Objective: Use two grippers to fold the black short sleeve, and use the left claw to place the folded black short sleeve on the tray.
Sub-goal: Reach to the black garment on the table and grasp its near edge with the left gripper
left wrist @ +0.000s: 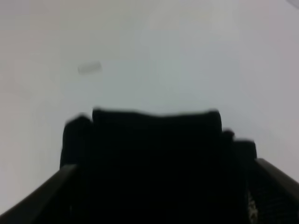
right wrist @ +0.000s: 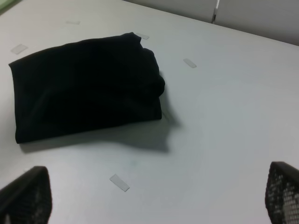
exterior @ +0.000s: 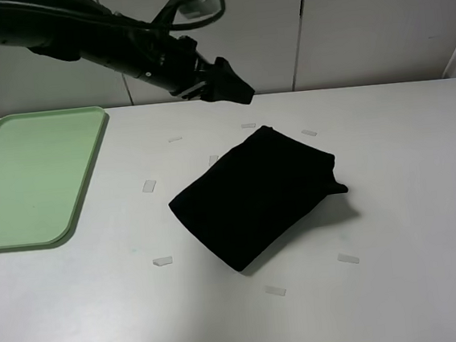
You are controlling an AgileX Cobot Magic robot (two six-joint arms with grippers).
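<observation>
folding looked done: black short sleeve (exterior: 259, 196) lay as thick rectangle on bench (exterior: 409, 202), untouched. left hand (exterior: 232, 86) hovered just behind it, parted, empty. right hand (right wrist: 154, 196) wide, empty, shirt well ahead. tray (exterior: 8, 241) far off left hand's side, bare. grasp and placing remained.

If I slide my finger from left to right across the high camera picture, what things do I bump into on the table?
Mint-green tray → folded black short sleeve. Small strips of clear tape are scattered about the white table between and around them.
</observation>
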